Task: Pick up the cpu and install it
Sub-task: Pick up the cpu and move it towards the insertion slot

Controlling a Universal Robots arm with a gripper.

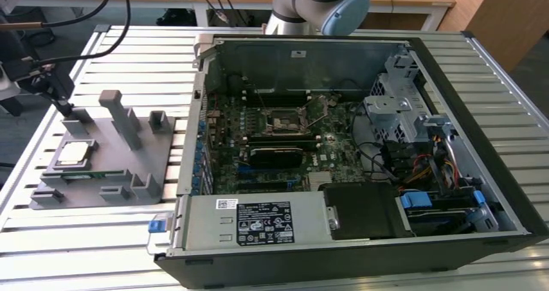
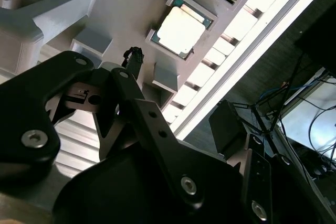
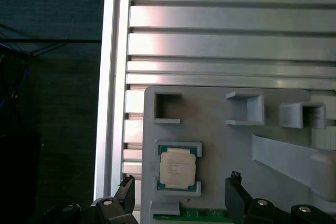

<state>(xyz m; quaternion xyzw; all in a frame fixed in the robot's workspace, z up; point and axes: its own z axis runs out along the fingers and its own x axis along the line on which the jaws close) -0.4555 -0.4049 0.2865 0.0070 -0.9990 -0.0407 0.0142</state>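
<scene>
Widely parted, empty jaws hang near the cpu (image 3: pixel 178 167).

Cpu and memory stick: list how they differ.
The cpu is square with a silvery top; the memory stick is long, thin and green. The cpu lies flat in its recess; the memory stick appears to stand on edge. Both sit on the grey holder.

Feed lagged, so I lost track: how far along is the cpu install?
Nothing is finished yet: the cpu lies in its pocket on the grey holder tray, outside the computer case. In hand: the open gripper hangs over it, one finger each side, not gripping. Left: the pick-up and seating in the motherboard socket.
</scene>
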